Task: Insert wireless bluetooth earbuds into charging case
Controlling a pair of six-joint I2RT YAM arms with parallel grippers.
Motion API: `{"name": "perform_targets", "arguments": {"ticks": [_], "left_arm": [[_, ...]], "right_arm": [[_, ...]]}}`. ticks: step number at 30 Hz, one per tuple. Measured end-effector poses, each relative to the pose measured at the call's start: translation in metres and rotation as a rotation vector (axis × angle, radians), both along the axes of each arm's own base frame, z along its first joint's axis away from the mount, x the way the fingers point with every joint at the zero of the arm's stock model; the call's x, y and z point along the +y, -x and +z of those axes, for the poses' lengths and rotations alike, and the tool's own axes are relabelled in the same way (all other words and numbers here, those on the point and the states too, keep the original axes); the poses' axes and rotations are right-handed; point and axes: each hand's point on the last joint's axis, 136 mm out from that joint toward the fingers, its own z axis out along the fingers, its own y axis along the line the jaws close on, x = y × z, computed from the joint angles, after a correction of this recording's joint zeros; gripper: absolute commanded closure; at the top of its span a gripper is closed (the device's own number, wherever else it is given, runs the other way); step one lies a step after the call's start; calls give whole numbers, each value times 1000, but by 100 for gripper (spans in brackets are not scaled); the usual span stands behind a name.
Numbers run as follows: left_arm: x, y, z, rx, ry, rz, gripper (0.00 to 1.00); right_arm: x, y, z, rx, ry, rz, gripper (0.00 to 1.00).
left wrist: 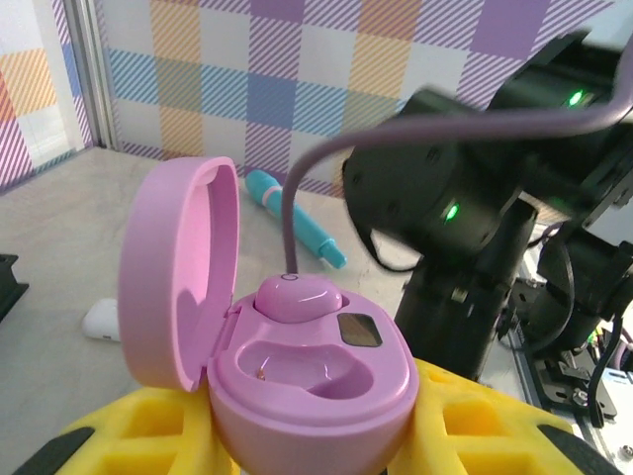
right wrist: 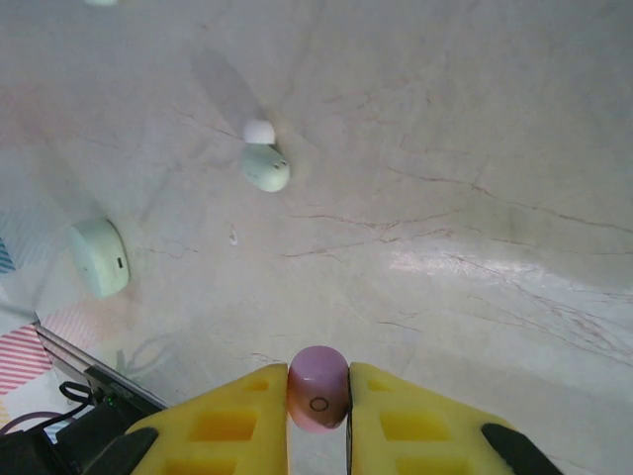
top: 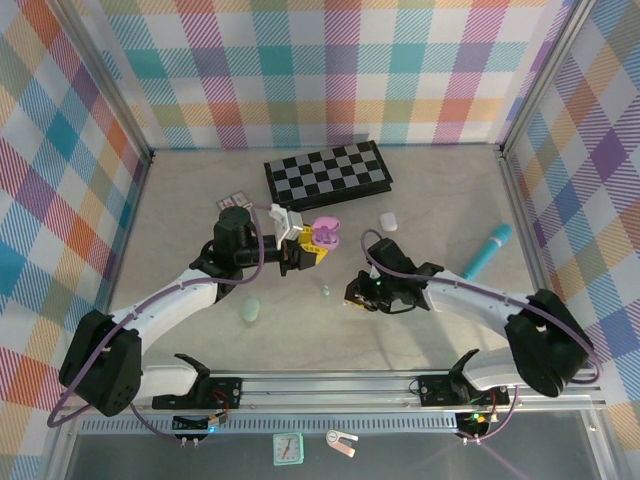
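My left gripper point(top: 303, 250) is shut on an open lilac charging case point(left wrist: 316, 396), its lid point(left wrist: 178, 277) swung up to the left. One lilac earbud point(left wrist: 299, 295) sits in the far well; the near well point(left wrist: 302, 366) is bare. My right gripper point(right wrist: 318, 416) is shut on a second lilac earbud point(right wrist: 318, 388) just above the table. In the top view the right gripper point(top: 356, 292) hangs to the right of and nearer than the case point(top: 327, 230). A mint green earbud point(right wrist: 265, 166) lies on the table ahead of the right fingers.
A mint green case point(top: 251, 311) lies at front left. A white case point(top: 388, 221) and a teal tube point(top: 487, 250) lie to the right. A folded chessboard point(top: 327, 172) sits at the back. Checked walls close in three sides.
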Motion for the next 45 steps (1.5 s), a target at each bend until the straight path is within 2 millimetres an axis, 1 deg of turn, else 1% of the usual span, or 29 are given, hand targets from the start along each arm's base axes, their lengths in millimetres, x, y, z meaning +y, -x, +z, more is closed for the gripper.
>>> {"name": "perform_targets", "arguments": {"ticks": [5, 8, 13, 20, 24, 26, 28, 37, 41, 45], "left_arm": [[2, -4, -12, -16, -56, 22, 80], [3, -6, -14, -28, -70, 26, 80], [2, -7, -20, -26, -87, 27, 80], [-2, -9, -29, -37, -117, 36, 80], [-4, -9, -32, -60, -131, 38, 81], [-5, -9, -33, -65, -138, 38, 80], [-6, -8, -34, -74, -141, 35, 80], [-11, -1, -41, -92, -174, 14, 81], [-12, 3, -47, -89, -202, 6, 81], [-11, 4, -47, -102, -211, 6, 81]], "right_arm": [[-12, -4, 26, -97, 32, 2, 82], [-14, -10, 52, -184, 34, 26, 82], [-9, -23, 100, -357, 18, 96, 82], [3, -31, 153, -506, -26, 183, 82], [11, -32, 176, -549, -66, 214, 82], [16, -33, 181, -557, -82, 228, 82], [21, -34, 182, -555, -93, 242, 82], [41, -41, 169, -511, -119, 291, 82], [44, -42, 168, -508, -127, 298, 82], [45, -42, 166, -504, -128, 301, 82]]}}
